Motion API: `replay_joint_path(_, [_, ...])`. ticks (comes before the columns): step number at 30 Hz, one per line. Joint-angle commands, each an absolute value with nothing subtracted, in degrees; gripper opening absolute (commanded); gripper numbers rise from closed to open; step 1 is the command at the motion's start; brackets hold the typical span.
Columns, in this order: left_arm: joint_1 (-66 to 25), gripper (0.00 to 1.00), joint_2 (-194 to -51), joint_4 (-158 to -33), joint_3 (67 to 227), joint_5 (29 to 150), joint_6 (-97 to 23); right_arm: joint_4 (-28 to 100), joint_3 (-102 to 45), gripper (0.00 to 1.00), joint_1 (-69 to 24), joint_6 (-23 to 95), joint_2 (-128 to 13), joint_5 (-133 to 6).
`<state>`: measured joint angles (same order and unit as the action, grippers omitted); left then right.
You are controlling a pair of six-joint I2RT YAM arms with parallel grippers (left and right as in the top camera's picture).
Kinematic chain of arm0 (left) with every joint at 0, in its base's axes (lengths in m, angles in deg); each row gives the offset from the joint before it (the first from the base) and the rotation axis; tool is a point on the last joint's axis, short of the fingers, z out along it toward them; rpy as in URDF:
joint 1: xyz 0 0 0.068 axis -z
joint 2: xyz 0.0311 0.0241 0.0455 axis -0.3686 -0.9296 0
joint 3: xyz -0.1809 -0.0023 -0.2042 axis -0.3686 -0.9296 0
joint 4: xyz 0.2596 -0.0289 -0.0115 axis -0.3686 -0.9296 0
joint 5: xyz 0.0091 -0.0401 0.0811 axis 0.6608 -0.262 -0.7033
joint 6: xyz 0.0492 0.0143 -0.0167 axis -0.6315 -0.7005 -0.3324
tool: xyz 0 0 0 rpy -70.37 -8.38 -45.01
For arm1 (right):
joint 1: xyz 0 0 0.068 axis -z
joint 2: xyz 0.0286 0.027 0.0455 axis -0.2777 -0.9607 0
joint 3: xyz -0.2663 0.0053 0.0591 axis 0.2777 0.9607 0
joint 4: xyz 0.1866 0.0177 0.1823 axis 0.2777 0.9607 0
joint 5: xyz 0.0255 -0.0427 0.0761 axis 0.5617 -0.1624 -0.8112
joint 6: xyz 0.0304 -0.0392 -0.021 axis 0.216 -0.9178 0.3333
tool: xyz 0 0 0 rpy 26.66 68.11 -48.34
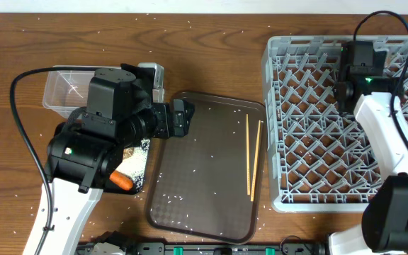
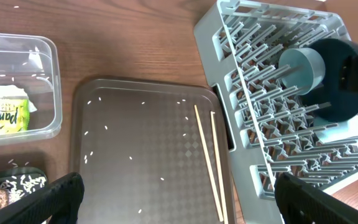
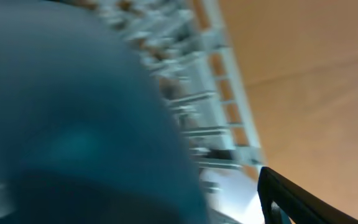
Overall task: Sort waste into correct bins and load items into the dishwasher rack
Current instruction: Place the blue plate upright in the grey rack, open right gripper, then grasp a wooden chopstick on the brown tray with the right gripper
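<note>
My left gripper [image 1: 183, 117] [image 2: 176, 199] is open and empty, over the left part of the dark brown serving tray [image 1: 204, 177] [image 2: 142, 149]. The pair of chopsticks [image 1: 253, 156] [image 2: 207, 155] lies on that tray's right side. My right gripper [image 2: 356, 71] is over the far part of the grey dishwasher rack [image 1: 282, 127] [image 2: 229, 37]. The blue plate [image 2: 334, 87] [image 3: 73, 124] stands in the rack. The plate hides the left jaw. The right finger [image 3: 291, 199] stands apart from the plate.
The clear tub [image 1: 62, 88] [image 2: 48, 74] holds a yellow-green wrapper [image 2: 2, 115] and white tissue. The black tray [image 1: 139, 166] [image 2: 11, 183] holds rice and a carrot [image 1: 122, 181]. Rice grains are scattered over the wooden table and brown tray.
</note>
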<state>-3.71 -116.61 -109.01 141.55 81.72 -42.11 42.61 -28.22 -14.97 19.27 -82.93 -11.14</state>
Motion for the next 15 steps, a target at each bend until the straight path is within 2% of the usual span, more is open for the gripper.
replay_joint_path(1, [-3.56, 0.98, -116.15, -108.99, 142.64, 82.46, -42.30, 43.20, -28.66, 0.79, -15.89, 17.32, -78.95, -31.01])
replay_joint_path(8, [-3.56, 0.98, -116.15, -108.99, 142.64, 82.46, -42.28, 45.01, -28.66, 0.80, -16.48, 17.78, -71.96, -65.15])
replay_joint_path(10, [-3.56, 0.98, -116.15, -108.99, 142.64, 82.46, -42.28, 46.78, -28.66, 0.79, -17.77, 17.78, -70.45, -69.25])
replay_joint_path(15, [-3.56, 0.98, -116.15, -109.01, 142.64, 82.46, -42.28, 51.74, -28.66, 0.81, -22.14, 17.96, -67.85, -69.45])
